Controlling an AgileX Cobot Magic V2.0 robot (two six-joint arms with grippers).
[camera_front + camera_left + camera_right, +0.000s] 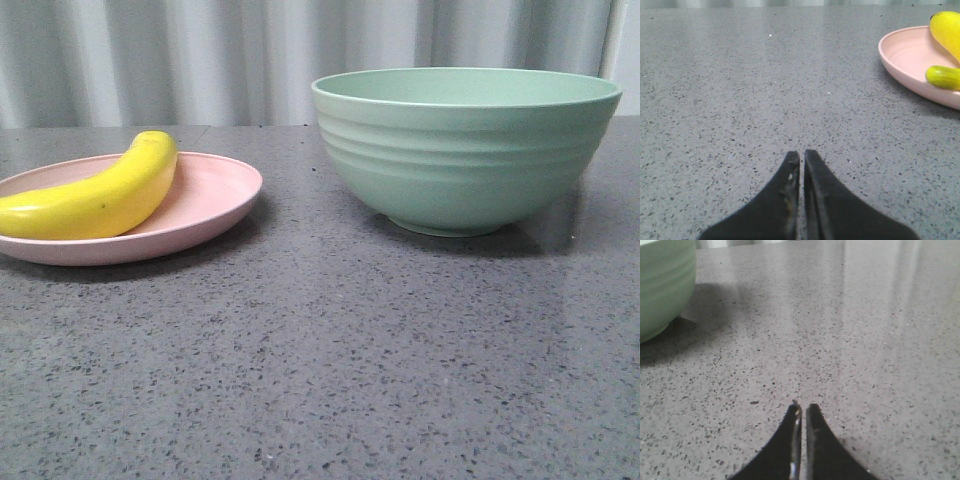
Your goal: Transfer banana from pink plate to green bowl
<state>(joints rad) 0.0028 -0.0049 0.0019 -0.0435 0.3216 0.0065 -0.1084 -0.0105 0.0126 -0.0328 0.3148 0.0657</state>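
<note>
Clearly nothing moved yet: banana (95,195) lying curved along the pink plate (215,190), one end near the far rim, other end apparently running off the front view's left edge; green bowl (465,150) standing well apart to the right, mouth open and seemingly empty, though floor hidden behind tall wall. Left hand (801,162) low over bare grey desk (320,370), fingers pressed together, holding nothing, plate off to one side; right hand (802,412) likewise pinched together and empty, bowl near. Wide open desk between plate and bowl for carrying across; high bowl rim calling for lift before lowering in.
</note>
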